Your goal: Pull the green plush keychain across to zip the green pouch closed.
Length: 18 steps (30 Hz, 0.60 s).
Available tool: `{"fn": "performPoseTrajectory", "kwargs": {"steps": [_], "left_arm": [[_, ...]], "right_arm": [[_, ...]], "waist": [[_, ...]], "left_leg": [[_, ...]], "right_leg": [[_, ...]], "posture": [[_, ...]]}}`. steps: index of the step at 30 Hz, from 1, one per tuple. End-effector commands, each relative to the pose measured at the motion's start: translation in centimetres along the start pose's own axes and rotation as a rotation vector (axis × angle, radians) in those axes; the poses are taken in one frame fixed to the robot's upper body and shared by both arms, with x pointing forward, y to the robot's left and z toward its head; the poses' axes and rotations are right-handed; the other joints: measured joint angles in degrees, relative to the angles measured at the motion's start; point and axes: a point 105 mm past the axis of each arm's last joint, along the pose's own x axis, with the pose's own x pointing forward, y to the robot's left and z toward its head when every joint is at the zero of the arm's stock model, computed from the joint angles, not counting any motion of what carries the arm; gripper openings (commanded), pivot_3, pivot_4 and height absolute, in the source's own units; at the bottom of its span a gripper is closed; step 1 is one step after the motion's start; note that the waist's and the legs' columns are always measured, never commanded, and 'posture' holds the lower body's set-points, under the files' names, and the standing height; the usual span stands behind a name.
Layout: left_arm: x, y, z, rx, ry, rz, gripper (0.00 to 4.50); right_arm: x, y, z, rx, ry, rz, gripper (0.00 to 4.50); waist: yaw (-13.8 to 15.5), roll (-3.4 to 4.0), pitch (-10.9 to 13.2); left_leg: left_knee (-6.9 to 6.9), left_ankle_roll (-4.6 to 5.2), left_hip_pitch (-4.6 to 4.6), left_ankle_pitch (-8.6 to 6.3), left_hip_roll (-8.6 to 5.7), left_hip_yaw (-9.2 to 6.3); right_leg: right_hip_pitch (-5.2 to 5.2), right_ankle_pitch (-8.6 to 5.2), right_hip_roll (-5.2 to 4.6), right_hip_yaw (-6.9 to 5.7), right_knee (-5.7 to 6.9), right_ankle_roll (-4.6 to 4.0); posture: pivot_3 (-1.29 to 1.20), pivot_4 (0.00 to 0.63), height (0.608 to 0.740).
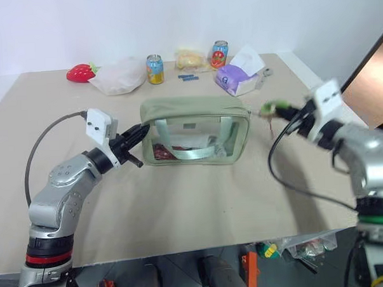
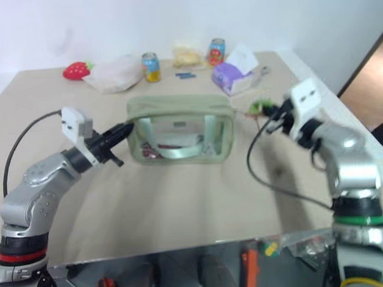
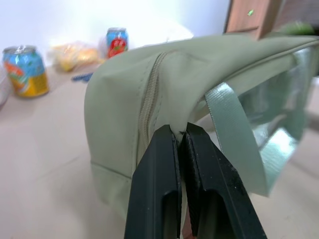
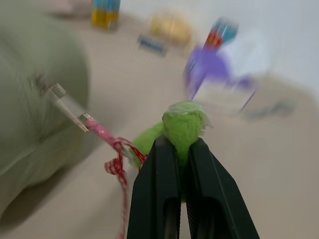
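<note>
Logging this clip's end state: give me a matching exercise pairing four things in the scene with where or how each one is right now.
Things:
1. green plush keychain
2. green pouch
3. red strawberry plush
4. purple tissue pack

States:
A. lying at the far left of the table
B. gripped at its left end by the left gripper
C. clamped in the right gripper, off the pouch's right end
D. behind the pouch, white tissue sticking up

Pairs: 1-C, 2-B, 3-A, 4-D
</note>
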Motion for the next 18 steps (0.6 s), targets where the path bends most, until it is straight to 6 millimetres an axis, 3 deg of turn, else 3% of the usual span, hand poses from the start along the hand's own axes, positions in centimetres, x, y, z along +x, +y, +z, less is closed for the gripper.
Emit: {"fn": "performPoseTrajectory", "kwargs": {"steps": [1, 6, 10, 15, 16, 18], "left_arm": [[-0.3, 0.6, 1.8, 0.046, -0.067, 0.043, 0.00], [-0.1, 0.2, 1.5, 0.055, -0.052, 0.018, 0.00], [-0.1, 0.2, 1.4, 0.030, -0.054, 0.018, 0.00], [-0.4, 0.0, 0.8, -0.020, -0.022, -0.016, 0.00], [-0.5, -0.1, 0.7, -0.028, -0.013, -0.026, 0.58], [-0.7, -0.2, 0.6, -0.019, -0.001, -0.047, 1.06]], "right_arm": [[0.5, 4.0, -1.0, -0.046, 0.015, 0.016, 0.05], [1.3, 6.3, -4.3, -0.027, 0.057, 0.010, 0.05], [1.6, 6.0, -5.4, -0.021, 0.053, -0.019, 0.05], [1.3, 4.8, -3.6, 0.123, -0.026, -0.024, 0.05], [1.0, 4.8, -2.8, 0.132, -0.054, 0.006, 0.54], [0.5, 4.1, -1.5, 0.139, -0.088, 0.024, 1.02]], "waist": [[-0.1, 0.00, 0.0], [-0.1, -0.01, 0.0], [-0.2, -0.10, -0.1], [-0.1, -0.12, -0.1], [-0.1, -0.12, -0.1], [-0.1, -0.11, -0.1]], "left_leg": [[0.01, 0.00, 0.01, 0.00, 0.01, 0.02], [0.14, -0.05, 0.09, 0.15, -0.03, 0.08], [0.27, -0.04, 0.13, 0.20, -0.02, 0.10], [0.32, -0.03, 0.15, 0.21, -0.02, 0.08], [0.31, -0.03, 0.15, 0.21, -0.02, 0.07], [0.31, -0.03, 0.12, 0.21, -0.02, 0.07]], "right_leg": [[-0.01, 0.00, 0.02, 0.01, 0.01, 0.00], [0.05, 0.18, 0.02, 0.06, 0.02, 0.11], [0.15, 0.16, 0.02, 0.07, -0.02, -0.02], [0.19, 0.19, 0.03, 0.08, -0.01, -0.02], [0.20, 0.21, 0.04, 0.08, -0.01, 0.02], [0.19, 0.23, 0.03, 0.08, -0.02, 0.06]], "posture": [[0.00, 0.150, 0.740], [0.00, 0.150, 0.740], [0.00, 0.150, 0.740], [0.00, 0.150, 0.740], [0.00, 0.150, 0.740], [0.00, 0.150, 0.740]]}}
